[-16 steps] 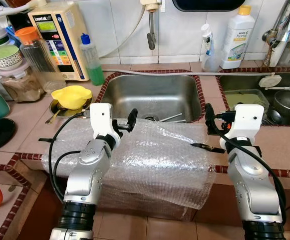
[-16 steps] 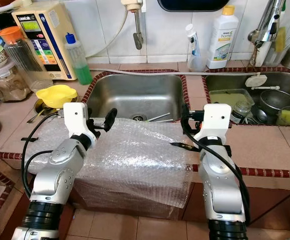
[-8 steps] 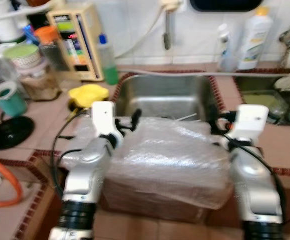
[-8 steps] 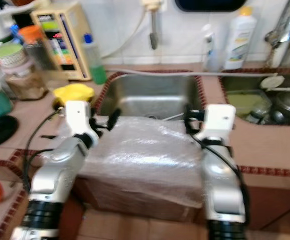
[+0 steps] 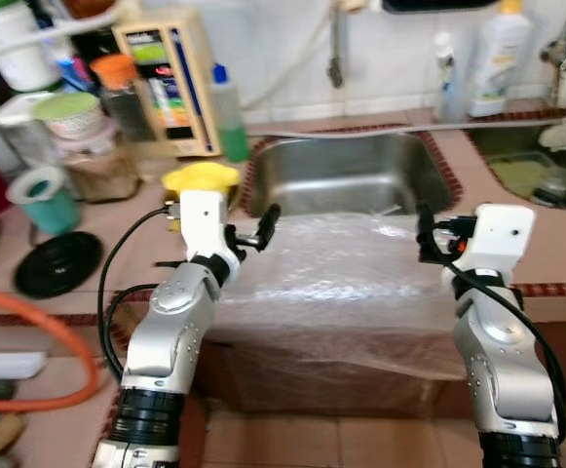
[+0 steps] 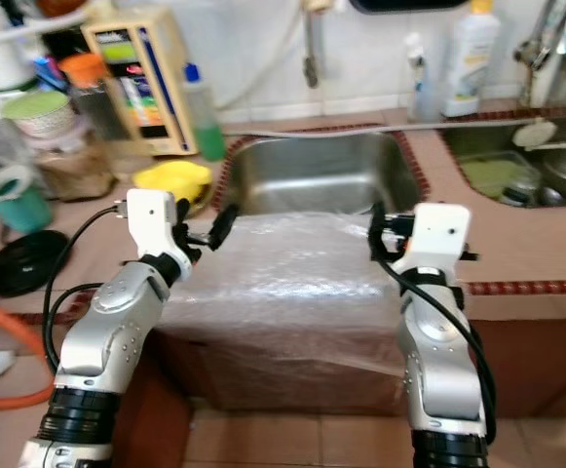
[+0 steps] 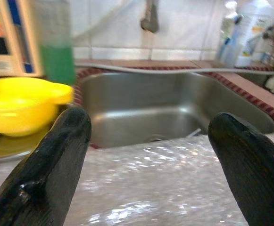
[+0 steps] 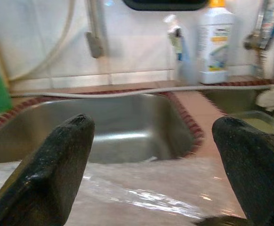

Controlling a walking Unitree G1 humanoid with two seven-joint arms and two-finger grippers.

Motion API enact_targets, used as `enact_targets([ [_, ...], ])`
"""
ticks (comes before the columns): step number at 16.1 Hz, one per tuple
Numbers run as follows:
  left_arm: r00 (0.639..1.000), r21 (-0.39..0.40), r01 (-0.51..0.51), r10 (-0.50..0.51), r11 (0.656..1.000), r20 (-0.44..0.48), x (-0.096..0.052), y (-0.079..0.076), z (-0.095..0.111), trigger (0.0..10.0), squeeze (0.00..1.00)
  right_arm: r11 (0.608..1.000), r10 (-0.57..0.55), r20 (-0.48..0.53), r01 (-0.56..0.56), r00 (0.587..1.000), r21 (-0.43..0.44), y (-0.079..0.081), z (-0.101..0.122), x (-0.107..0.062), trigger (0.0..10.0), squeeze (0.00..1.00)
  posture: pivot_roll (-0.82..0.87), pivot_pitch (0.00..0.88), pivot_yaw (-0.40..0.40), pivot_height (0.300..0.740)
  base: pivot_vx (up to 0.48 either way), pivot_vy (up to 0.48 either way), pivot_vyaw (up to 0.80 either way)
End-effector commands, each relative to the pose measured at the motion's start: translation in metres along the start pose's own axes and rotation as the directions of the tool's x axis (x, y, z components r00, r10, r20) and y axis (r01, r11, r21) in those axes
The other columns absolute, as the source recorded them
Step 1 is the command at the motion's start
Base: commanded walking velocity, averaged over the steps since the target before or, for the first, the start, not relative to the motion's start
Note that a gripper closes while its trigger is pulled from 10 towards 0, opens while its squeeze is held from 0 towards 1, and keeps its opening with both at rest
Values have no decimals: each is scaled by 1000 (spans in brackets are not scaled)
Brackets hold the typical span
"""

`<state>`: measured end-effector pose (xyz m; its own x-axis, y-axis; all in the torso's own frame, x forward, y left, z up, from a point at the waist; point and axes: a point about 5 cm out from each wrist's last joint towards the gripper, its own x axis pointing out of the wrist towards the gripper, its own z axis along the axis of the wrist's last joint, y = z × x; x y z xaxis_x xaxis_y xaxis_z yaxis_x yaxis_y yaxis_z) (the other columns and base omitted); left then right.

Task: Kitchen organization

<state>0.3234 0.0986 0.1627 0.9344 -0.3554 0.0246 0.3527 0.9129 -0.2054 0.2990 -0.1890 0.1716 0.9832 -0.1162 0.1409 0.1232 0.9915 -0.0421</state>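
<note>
A large sheet of bubble wrap (image 5: 336,283) is draped over the counter's front edge, just before the steel sink (image 5: 346,175). My left gripper (image 5: 255,232) hovers open over the sheet's left end; in the left wrist view its two black fingers (image 7: 47,165) stand wide apart above the wrap. My right gripper (image 5: 429,234) is open at the sheet's right end, with its fingers (image 8: 47,169) spread and nothing between them. A yellow bowl (image 5: 200,178) sits just beyond the left gripper.
Left of the sink stand a green soap bottle (image 5: 229,117), a cream water-filter unit (image 5: 166,83), jars (image 5: 88,146), a teal cup (image 5: 44,195) and a black lid (image 5: 58,263). An orange hose (image 5: 49,331) curls at lower left. A second sink (image 5: 536,161) holds dishes at right.
The whole picture has shifted and blurred, so the camera moved; more of the left counter shows now. Both grippers stay open at the two ends of the bubble wrap.
</note>
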Motion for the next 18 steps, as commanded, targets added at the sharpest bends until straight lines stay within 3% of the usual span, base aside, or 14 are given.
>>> enact_targets([
  [1,1000,1,17,-17,1000,18,-1,-3,3,10000,0,1000,-3,31,3,1000,2,0,8,2,10000,0,-93,0,157,740,0,0,0],
  [11,995,-24,62,-60,998,78,0,-14,10,10000,0,996,60,131,-51,990,-74,10,33,7,10000,0,-101,0,131,740,0,0,0],
  [18,993,-27,83,-80,996,83,1,-18,9,10000,0,993,67,137,-53,988,-107,7,35,7,10000,0,-110,0,135,740,249,0,0],
])
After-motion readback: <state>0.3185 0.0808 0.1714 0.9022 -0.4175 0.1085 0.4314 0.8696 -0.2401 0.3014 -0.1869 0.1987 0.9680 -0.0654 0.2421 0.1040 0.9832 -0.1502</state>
